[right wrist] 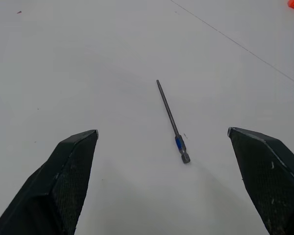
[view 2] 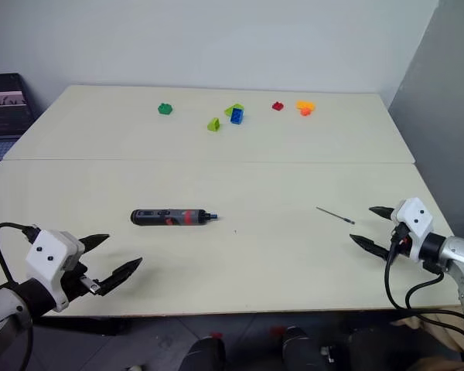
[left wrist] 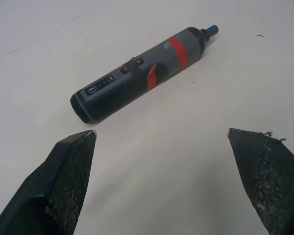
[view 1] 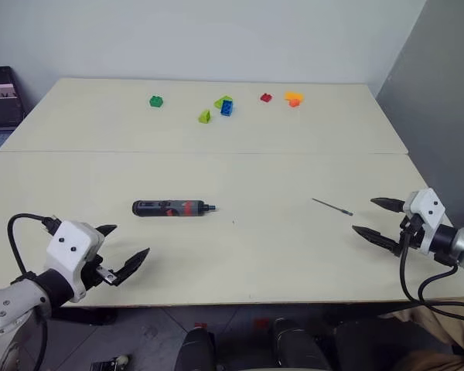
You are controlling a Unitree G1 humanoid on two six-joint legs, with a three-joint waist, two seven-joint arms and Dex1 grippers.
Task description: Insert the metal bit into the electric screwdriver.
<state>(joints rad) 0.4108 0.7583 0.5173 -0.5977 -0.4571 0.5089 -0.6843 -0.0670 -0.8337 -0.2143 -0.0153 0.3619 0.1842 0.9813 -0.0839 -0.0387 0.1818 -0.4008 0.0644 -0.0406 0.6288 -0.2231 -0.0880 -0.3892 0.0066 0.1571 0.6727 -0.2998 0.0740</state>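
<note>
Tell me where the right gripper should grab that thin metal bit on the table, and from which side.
Probably mid-shaft on the metal bit, coming down from above with the fingers straddling it crosswise. It lies flat on the table, needle-thin, so only a pinch across its width looks workable. Leave the thicker blue-banded end free, assuming that goes into the electric screwdriver. The right gripper is open, close beside it.

At the far left, a dark object beside the table is cut off by the picture's edge; it is a laptop. The small coloured blocks at the far side are clear enough to make out their shapes.
</note>
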